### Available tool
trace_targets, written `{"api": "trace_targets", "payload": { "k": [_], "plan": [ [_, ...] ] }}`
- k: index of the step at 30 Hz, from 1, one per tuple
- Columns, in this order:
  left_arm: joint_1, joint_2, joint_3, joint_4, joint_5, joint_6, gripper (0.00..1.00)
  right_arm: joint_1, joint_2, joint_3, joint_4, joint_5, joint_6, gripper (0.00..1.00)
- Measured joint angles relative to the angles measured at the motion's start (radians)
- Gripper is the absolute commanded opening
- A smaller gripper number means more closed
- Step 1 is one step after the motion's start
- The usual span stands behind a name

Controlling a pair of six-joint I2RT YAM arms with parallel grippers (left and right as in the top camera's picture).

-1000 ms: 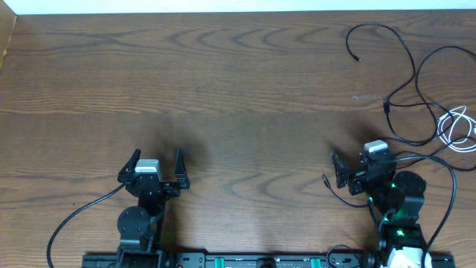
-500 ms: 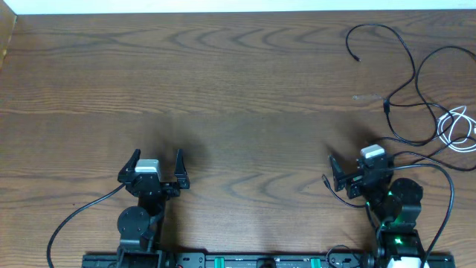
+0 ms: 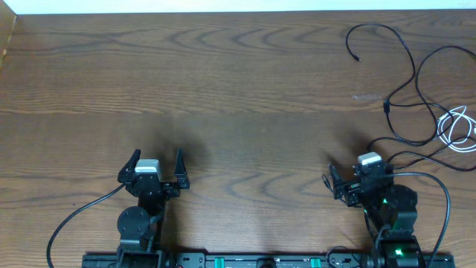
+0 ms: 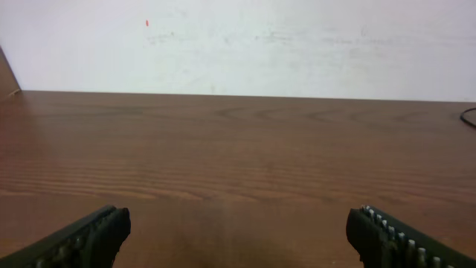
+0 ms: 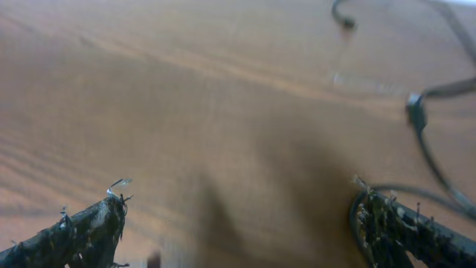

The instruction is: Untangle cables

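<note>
The left end effector (image 4: 239,220) gapes wide over the wooden table (image 4: 238,141).

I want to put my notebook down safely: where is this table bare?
Bare: the whole left and middle of the table, beyond the left gripper and between it and the right gripper. Crowded: the right side, where black cables and a white cable loop.

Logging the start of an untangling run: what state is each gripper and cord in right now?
Left gripper: open, empty, far from the cords.
Right gripper: open, nothing between its jaws, close to the cords.
Thin black cords with plug ends: loose on the brown wooden table, crossing each other, unheld.
Thin white cord: looped at the right edge, partly out of frame, unheld.
</note>
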State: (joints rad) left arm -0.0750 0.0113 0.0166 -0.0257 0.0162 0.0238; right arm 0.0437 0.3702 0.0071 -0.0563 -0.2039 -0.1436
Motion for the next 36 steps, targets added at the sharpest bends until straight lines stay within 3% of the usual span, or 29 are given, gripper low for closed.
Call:
{"api": "trace_targets", "payload": {
  "k": [21,36],
  "plan": [
    [0.0,0.0,0.0,0.0,0.0,0.0,0.98,0.031,-0.352,0.0,-0.007,0.076,-0.034,0.99],
    [0.0,0.0,0.0,0.0,0.0,0.0,0.98,0.031,-0.357,0.0,-0.006,0.303,0.06,0.99]
  ]
}}
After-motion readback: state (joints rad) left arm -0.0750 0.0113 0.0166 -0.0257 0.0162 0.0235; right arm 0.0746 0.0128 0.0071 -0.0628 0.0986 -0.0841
